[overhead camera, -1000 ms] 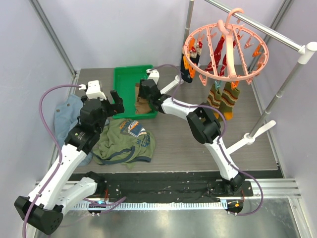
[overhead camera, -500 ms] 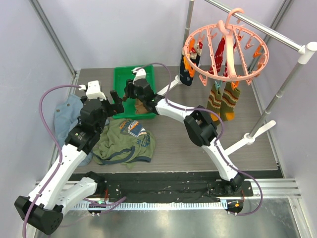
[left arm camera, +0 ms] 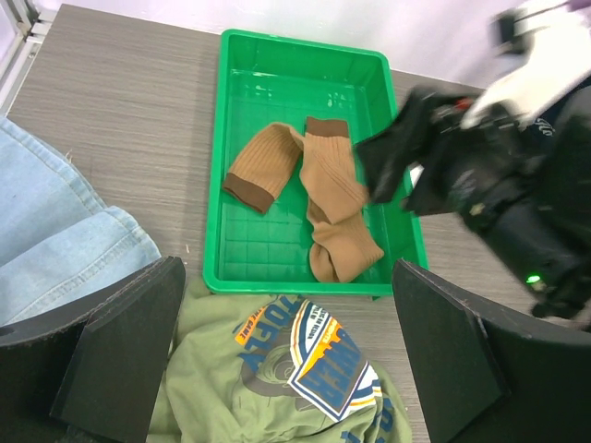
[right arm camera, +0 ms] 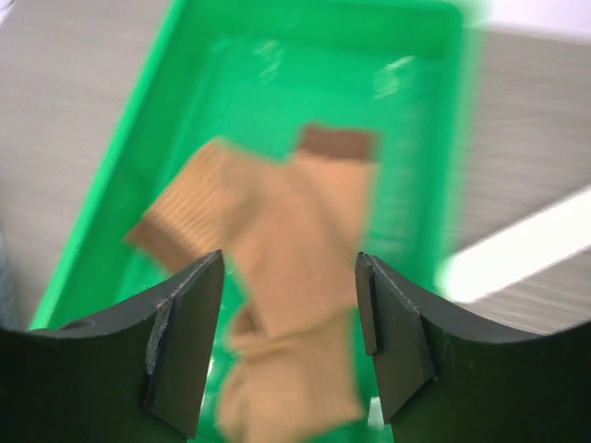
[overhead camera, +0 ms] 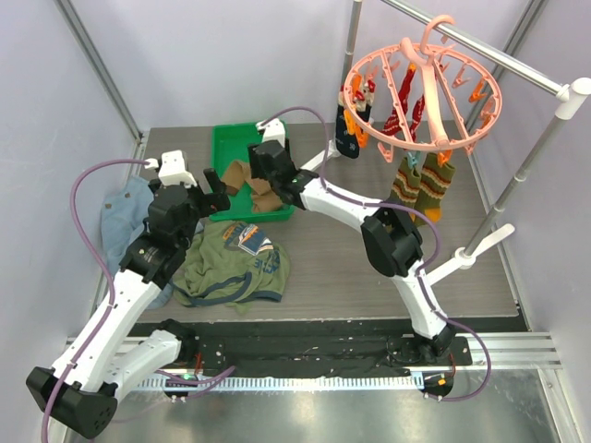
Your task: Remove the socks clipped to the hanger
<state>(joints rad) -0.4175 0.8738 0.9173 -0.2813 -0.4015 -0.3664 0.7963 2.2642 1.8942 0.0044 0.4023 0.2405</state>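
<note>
Swinging left across the tray and back again within the last second, the right arm now leaves the pair it carried lying loose.

At 9 o'clock on the table lies a denim garment (left arm camera: 55,231). Beside it hovers the left gripper (overhead camera: 217,189), jaws spread wide and empty, above an olive T-shirt (overhead camera: 231,263). At 11 o'clock sits the green tray (left arm camera: 216,185), holding two tan socks (left arm camera: 328,198). The right gripper (right arm camera: 289,277) hangs over them with its jaws apart, pinching nothing.

At 1 o'clock the hanger (overhead camera: 430,101) hangs on the rail stand (overhead camera: 517,175). It carries the remaining socks: navy (overhead camera: 349,129), red (overhead camera: 406,92) and olive striped (overhead camera: 420,189).

They look light, soft and limp. A pinch just under a clip and a downward pull should free one, though the ring may swing. Spokes, neighbouring clips and the rail's upright crowd the approach.
</note>
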